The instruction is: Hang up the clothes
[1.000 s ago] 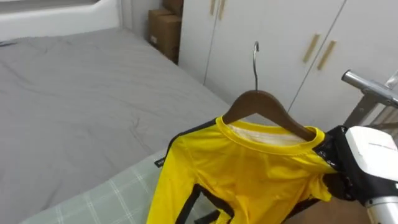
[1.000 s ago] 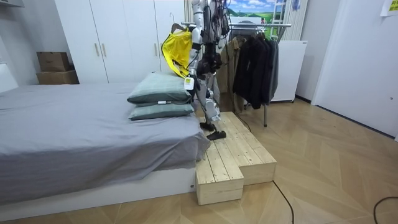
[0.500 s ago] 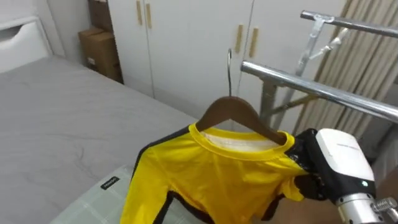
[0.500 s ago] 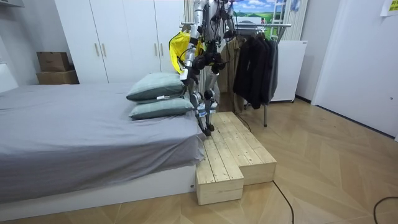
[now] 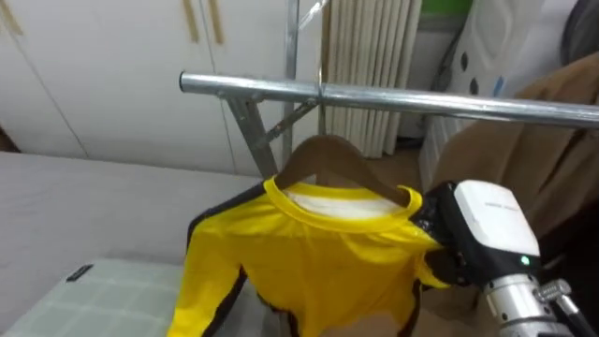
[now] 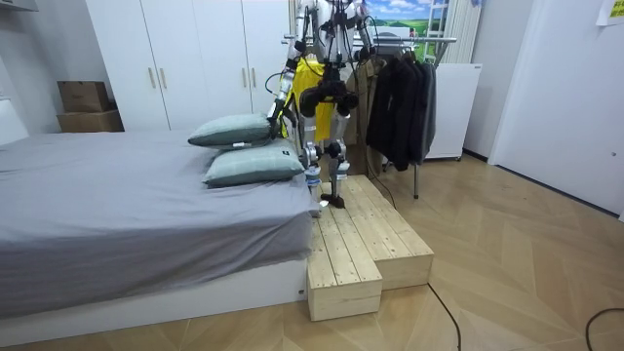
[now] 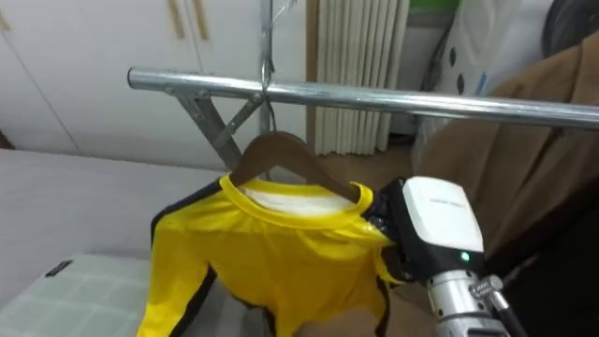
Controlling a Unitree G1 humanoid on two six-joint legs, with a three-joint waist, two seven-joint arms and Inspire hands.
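One hand close in: grips the wooden hanger (image 5: 323, 154) at its right end with the right hand (image 5: 447, 255), dark fingers clenched over the shoulder of the yellow shirt (image 5: 318, 257) draped on it. Carries the shirt collar-up on the hanger, with black trim on the sleeve and down the front, its lower part out of view past the bottom edge. Looks down past the shirt at a checked pillow (image 5: 84, 300) at lower left, lying on the grey bed (image 5: 94, 187).

Holds the hanger's metal hook (image 5: 321, 112) upright, with its top meeting the clothes rail (image 5: 421, 98); cannot tell whether hooked over the rail or merely in front of it. Has brown coats (image 5: 524, 159) on the rail to the right, just beside the hand. Faces white wardrobe doors (image 5: 112, 56) farther off on the left and a pleated curtain (image 5: 374, 56) behind the rail.

Stands, in the room view, on the wooden platform (image 6: 370, 244) beside the bed, back to the camera, between two pillows (image 6: 234, 146) and the rack. Holds the left hand (image 6: 281, 102) on the room view's left, above the pillows; cannot tell its grip.
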